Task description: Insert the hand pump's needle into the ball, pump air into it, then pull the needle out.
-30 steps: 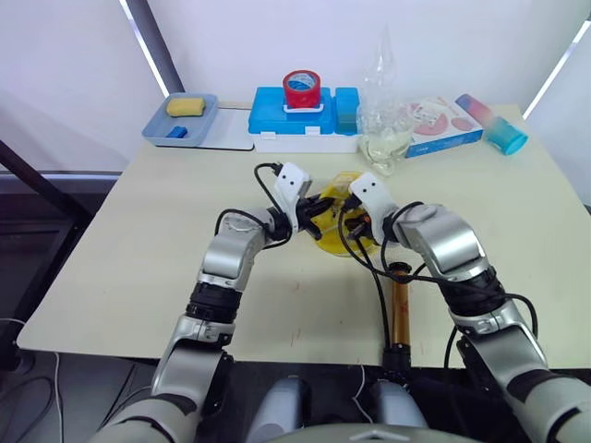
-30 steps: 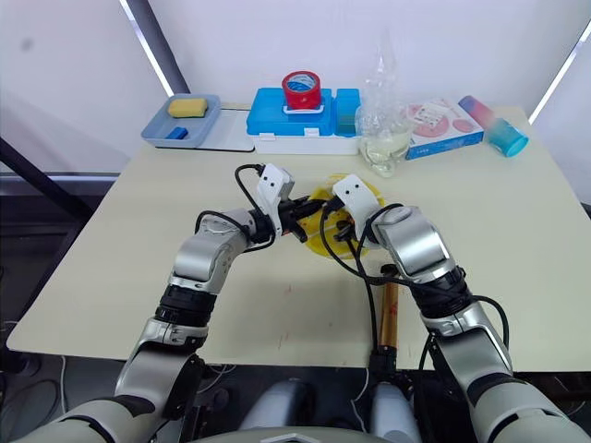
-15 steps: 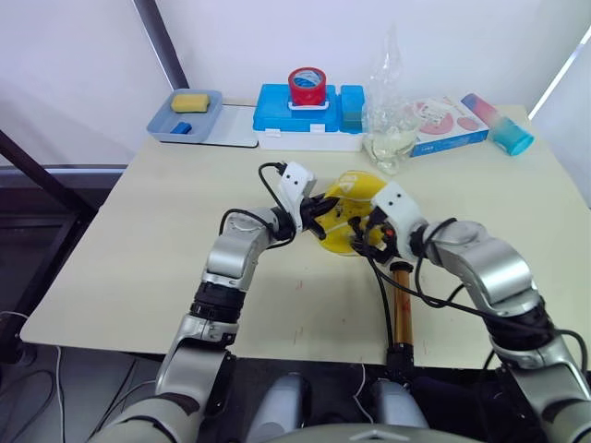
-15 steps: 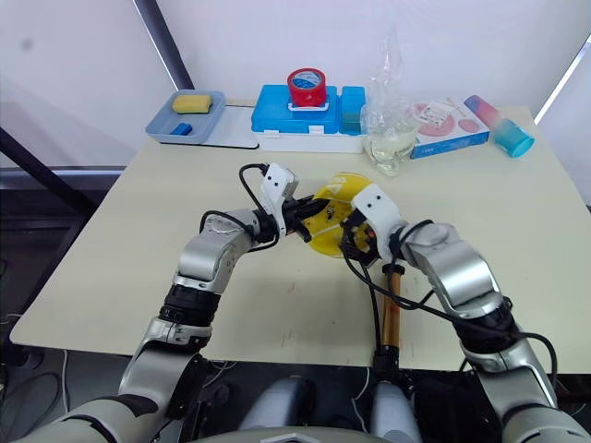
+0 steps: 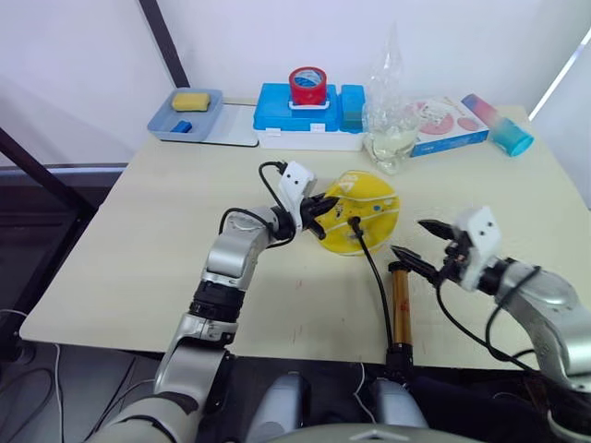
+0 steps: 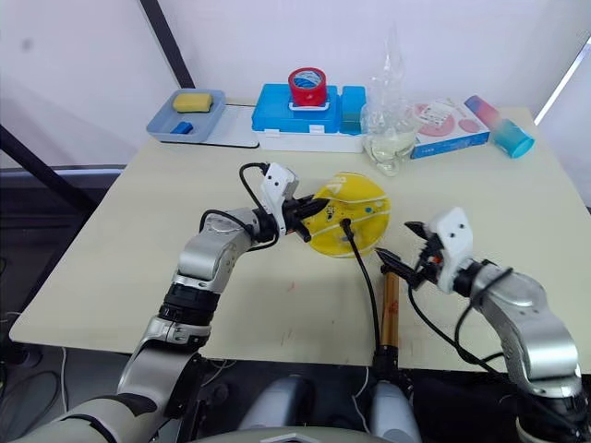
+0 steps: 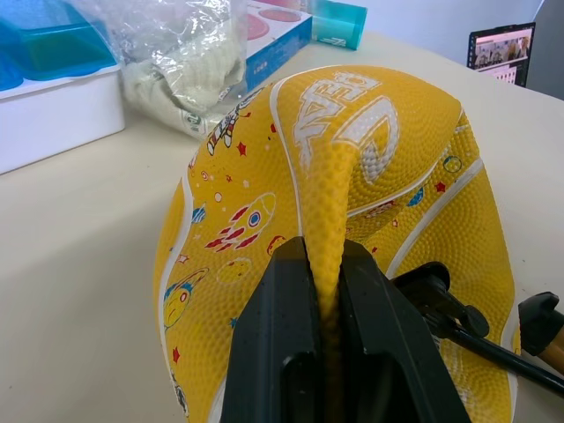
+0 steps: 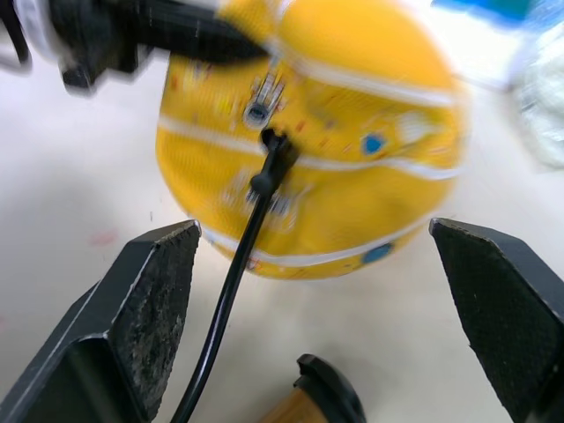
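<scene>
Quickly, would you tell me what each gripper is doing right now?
Left gripper: shut on a pinched fold of the ball.
Right gripper: open, holding nothing, near the hand pump.

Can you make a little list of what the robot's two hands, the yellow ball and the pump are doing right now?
left end effector: shut, pinching a fold of the ball
right end effector: open, holding nothing
ball: yellow, saggy, on the table
needle: stuck in the ball
pump: lying on the table, hose running to the ball
</scene>
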`<act>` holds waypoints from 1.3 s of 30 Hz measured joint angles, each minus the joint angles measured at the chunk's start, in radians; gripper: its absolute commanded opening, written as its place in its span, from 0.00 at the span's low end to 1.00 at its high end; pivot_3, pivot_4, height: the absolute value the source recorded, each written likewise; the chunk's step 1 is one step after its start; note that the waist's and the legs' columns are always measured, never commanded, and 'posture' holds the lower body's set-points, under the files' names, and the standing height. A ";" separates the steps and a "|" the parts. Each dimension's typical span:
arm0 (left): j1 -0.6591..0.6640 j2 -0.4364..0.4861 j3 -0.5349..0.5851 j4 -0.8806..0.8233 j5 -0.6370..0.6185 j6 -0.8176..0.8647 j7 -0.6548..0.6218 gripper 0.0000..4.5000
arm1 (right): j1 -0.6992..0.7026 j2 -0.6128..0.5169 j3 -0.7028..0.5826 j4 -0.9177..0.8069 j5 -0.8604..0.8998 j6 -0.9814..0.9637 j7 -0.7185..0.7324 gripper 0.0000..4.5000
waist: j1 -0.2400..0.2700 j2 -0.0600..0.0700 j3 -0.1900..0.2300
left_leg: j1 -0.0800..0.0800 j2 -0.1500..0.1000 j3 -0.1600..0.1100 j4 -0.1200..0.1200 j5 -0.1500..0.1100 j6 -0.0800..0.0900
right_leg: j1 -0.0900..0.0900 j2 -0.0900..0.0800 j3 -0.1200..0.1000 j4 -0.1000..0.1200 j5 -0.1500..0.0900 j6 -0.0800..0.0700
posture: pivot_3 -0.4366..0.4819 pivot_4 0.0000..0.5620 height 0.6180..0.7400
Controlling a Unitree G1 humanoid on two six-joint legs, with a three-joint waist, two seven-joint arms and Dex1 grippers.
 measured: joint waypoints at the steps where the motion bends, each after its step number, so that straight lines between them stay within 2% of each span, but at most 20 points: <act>1: 0.000 0.001 0.000 0.002 0.000 -0.001 0.000 0.00 | 0.025 -0.008 -0.019 0.001 0.009 -0.023 0.015 0.97 | -0.001 0.000 0.003 | 0.004 0.000 0.000 0.000 -0.002 0.003 | 0.004 0.000 0.000 0.000 -0.001 0.001 | 0.48 0.27 0.97; 11: -0.013 0.013 -0.008 0.014 -0.009 -0.003 -0.018 0.00 | 0.282 -0.055 -0.294 0.097 0.214 -0.249 0.255 0.97 | 0.000 0.001 0.006 | 0.006 0.000 -0.001 0.000 -0.003 0.005 | 0.007 0.000 0.001 0.000 -0.001 0.001 | 0.48 0.27 0.97; 20: -0.014 0.016 -0.011 0.014 -0.032 0.003 -0.031 0.00 | 0.360 -0.064 -0.384 0.195 0.274 -0.441 0.424 0.97 | 0.000 0.001 0.006 | 0.006 0.001 -0.001 0.000 -0.003 0.005 | 0.007 0.000 0.002 0.001 -0.001 0.001 | 0.48 0.27 0.97; 23: -0.014 0.018 -0.009 0.013 -0.045 0.013 -0.044 0.24 | 0.360 -0.071 -0.385 0.230 0.277 -0.496 0.469 1.00 | 0.000 0.001 0.006 | 0.006 0.001 -0.001 0.000 -0.003 0.005 | 0.007 0.000 0.002 0.000 -0.001 0.001 | 0.48 0.27 0.97; 28: -0.013 0.019 -0.009 0.013 -0.063 0.025 -0.062 0.72 | 0.360 -0.087 -0.381 0.274 0.276 -0.550 0.507 1.00 | 0.002 0.001 0.007 | 0.006 0.001 -0.001 0.001 -0.003 0.004 | 0.007 -0.001 0.003 0.001 -0.001 0.001 | 0.48 0.27 0.97; 29: -0.013 0.019 -0.009 0.013 -0.066 0.025 -0.064 0.84 | 0.361 -0.087 -0.378 0.281 0.275 -0.559 0.512 1.00 | 0.001 0.001 0.007 | 0.006 0.001 -0.001 0.001 -0.003 0.004 | 0.007 -0.001 0.003 0.001 -0.001 0.001 | 0.48 0.27 0.97; 31: -0.013 0.023 -0.008 0.010 -0.077 0.029 -0.065 0.99 | 0.364 -0.087 -0.375 0.291 0.274 -0.571 0.520 1.00 | 0.001 0.002 0.008 | 0.006 0.001 -0.001 0.001 -0.003 0.004 | 0.007 -0.001 0.003 0.001 -0.001 0.001 | 0.48 0.27 0.97; 37: 0.001 0.075 0.027 -0.085 -0.122 0.052 -0.086 0.99 | 0.369 -0.087 -0.369 0.306 0.274 -0.602 0.537 1.00 | -0.001 0.003 0.010 | 0.006 0.001 -0.001 0.002 -0.001 0.001 | 0.007 -0.001 0.006 0.001 -0.001 0.001 | 0.48 0.27 0.97; 39: 0.038 0.149 0.028 -0.152 -0.151 0.088 -0.120 0.99 | 0.371 -0.087 -0.364 0.318 0.273 -0.618 0.554 1.00 | -0.003 0.004 0.011 | 0.006 0.001 0.000 0.002 -0.001 0.001 | 0.006 -0.001 0.007 0.002 -0.001 0.000 | 0.48 0.27 0.97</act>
